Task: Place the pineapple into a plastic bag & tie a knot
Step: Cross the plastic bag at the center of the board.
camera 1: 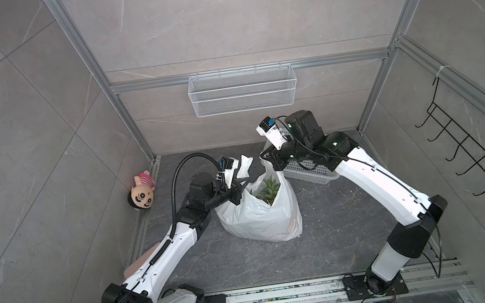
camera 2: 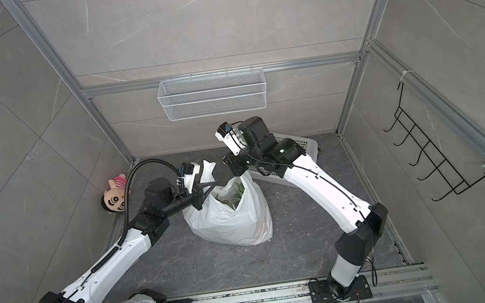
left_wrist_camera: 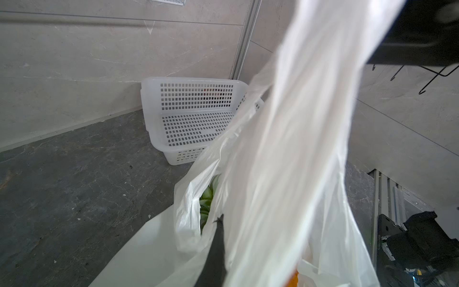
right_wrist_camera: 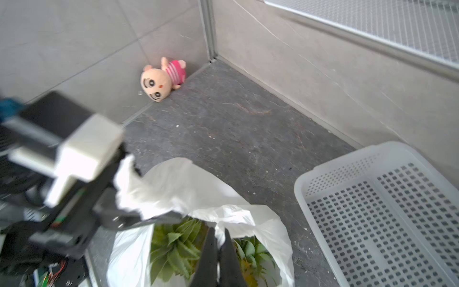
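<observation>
Grey stone-look panels in an aluminium frame wall off a dark slate floor [camera 1: 338,209], and the plastic bag [camera 1: 259,220] sits on it at the centre, between the two arms. The pineapple [right_wrist_camera: 173,248] is already inside and standing up, its green crown showing through the open mouth in both top views. So the loading step looks done and the tying is what remains. The left gripper [camera 1: 239,192] is clamped shut on the left handle strip [camera 1: 243,165], whose loose end sticks up past the jaws. The right gripper [right_wrist_camera: 218,232] is closed as well, its two dark fingers pinching the bag's right handle strip [camera 1: 270,174] just above the crown, with the film pulled up taut on that side. Both strips are gripped but held apart; they are not yet crossed, wrapped or cinched, and the mouth gapes between them. By my judgement the closing has only begun, since the strips must now be brought together and looped. A white perforated basket [camera 1: 307,172] stands close beside the bag under the right arm, and a plush toy [camera 1: 143,192] lies in the far-left corner, well clear of the bag.
</observation>
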Tool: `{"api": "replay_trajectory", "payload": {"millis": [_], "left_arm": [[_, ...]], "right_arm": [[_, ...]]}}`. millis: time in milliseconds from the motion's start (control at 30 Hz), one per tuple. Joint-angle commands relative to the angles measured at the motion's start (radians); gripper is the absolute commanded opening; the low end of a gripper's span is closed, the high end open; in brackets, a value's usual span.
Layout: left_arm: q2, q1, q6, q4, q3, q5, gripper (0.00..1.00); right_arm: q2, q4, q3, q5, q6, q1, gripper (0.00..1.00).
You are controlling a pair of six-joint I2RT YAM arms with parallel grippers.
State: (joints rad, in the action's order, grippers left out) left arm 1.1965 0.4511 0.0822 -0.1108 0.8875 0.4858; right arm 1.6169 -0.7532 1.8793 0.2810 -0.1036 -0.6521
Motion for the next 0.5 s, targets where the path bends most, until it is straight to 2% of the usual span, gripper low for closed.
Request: {"api": "replay_trajectory", "payload": {"millis": [0,200,467], "left_arm": [[0.026,-0.003,-0.044,0.018,0.064,0.030,0.00],[0.088,-0.003,-0.061,0.056,0.124,0.055,0.00],[0.117,-0.003,-0.143,0.146,0.172,0.164,0.00]], "right_arm": [[-0.052,-0.037,-0.043,0.148,-0.159,-0.003,0.00],[-0.051,-0.108,-0.024,0.224,-0.277,-0.024,0.00],[0.075,-0.116,0.096,0.135,-0.316,-0.097,0.00]]}}
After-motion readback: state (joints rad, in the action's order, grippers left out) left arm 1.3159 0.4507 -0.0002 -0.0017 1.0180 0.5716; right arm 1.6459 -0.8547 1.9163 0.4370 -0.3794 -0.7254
